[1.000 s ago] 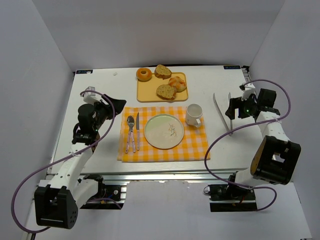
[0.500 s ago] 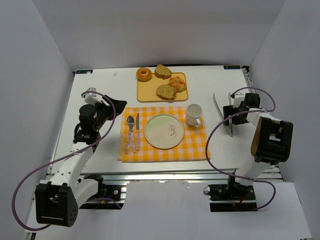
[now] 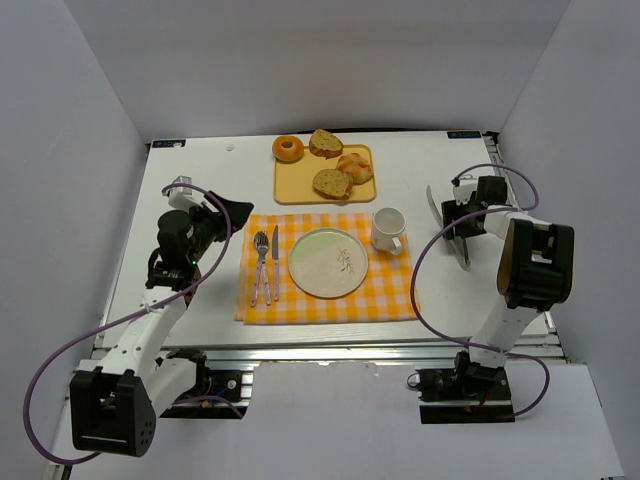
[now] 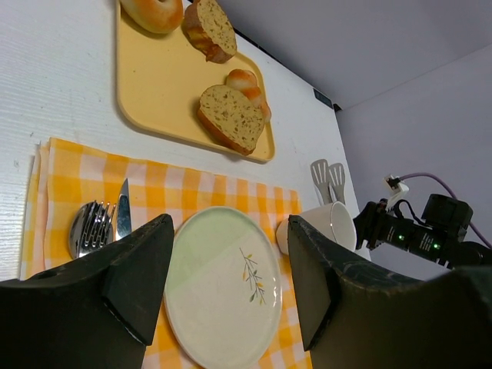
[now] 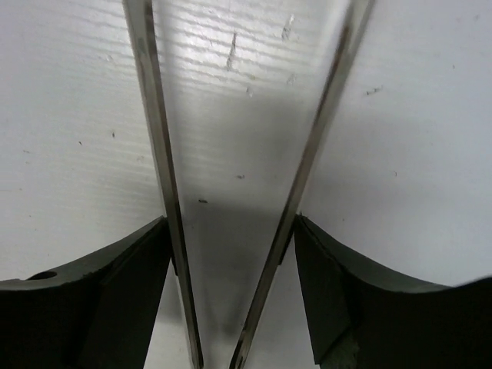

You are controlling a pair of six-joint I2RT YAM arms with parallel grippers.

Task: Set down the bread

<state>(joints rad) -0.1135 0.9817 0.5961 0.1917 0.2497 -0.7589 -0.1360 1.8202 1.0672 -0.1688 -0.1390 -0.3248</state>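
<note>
The bread (image 3: 288,148), a small golden-brown ring, sits at the far left corner of the yellow tray (image 3: 300,192); it also shows in the left wrist view (image 4: 154,11). The pale green plate (image 3: 328,262) lies bare on the checked placemat. My left gripper (image 3: 236,210) is open and empty, left of the placemat, looking over the plate (image 4: 223,284). My right gripper (image 3: 456,222) is open, low on the table at the right, its jaws straddling the metal tongs (image 3: 438,212). In the right wrist view the gripper (image 5: 231,238) has both tong arms (image 5: 154,115) between its fingers.
Two brown-crusted slices (image 3: 325,143) (image 3: 332,183) and a pale knotted roll (image 3: 355,166) share the tray. A white mug (image 3: 388,228) stands right of the plate. A fork (image 3: 261,262) and knife (image 3: 274,252) lie left of it on the yellow checked placemat (image 3: 390,295).
My right arm has folded in and moved left, bringing its gripper down over the tongs. The left arm, the bread and the tableware have not moved.
</note>
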